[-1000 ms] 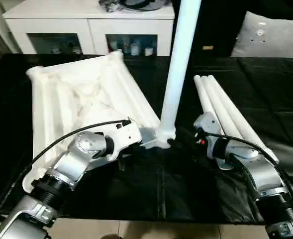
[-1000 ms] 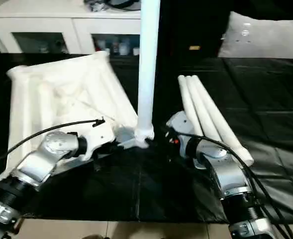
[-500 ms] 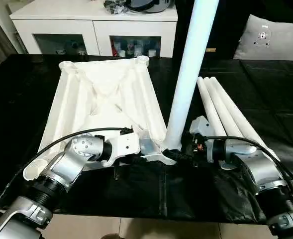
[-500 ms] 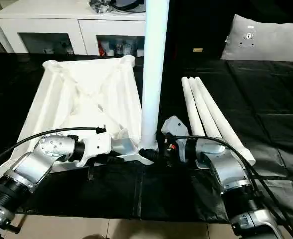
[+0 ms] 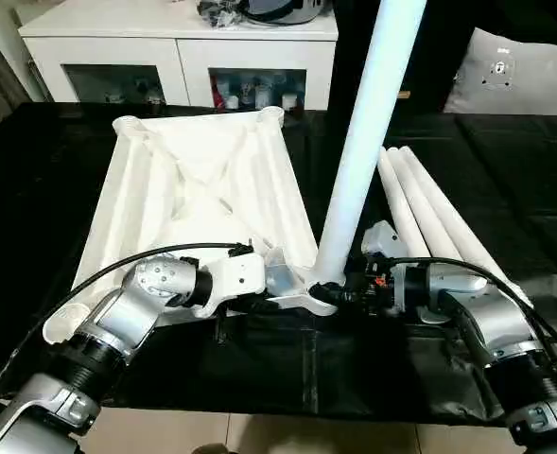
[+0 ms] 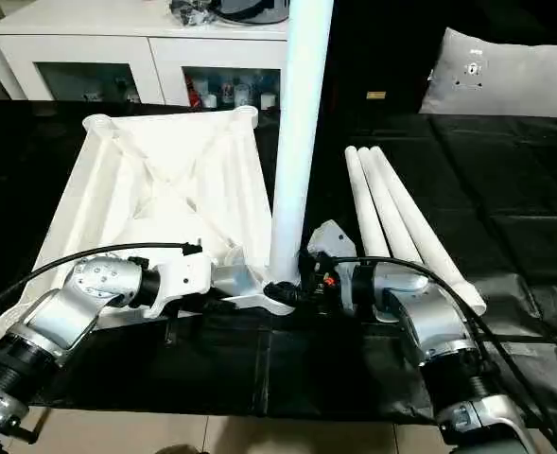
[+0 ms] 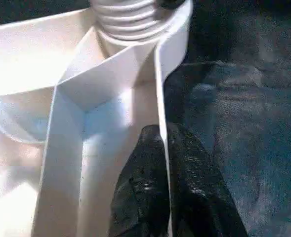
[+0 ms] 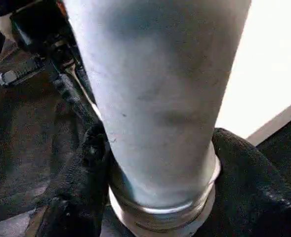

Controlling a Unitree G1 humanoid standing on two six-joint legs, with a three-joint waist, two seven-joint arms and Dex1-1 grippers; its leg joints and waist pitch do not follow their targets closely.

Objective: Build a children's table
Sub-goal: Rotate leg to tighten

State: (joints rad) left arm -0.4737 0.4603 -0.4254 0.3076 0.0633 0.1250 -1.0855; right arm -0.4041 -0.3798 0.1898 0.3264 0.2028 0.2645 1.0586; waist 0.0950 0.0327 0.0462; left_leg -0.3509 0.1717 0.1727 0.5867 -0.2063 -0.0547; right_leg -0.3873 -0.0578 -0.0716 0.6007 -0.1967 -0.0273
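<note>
Since half a second ago, little is changed: the upright leg (image 5: 363, 142) is leaned slightly further right. Its threaded base in the corner socket is shown in the left wrist view, where the left tool (image 7: 164, 148) is clamped on the table top's (image 5: 193, 189) rim. The right tool (image 8: 155, 163) is closed around the leg's base. Three spare legs (image 5: 429, 213) are laid on the black worktop (image 5: 505, 180), beside the right forearm.
</note>
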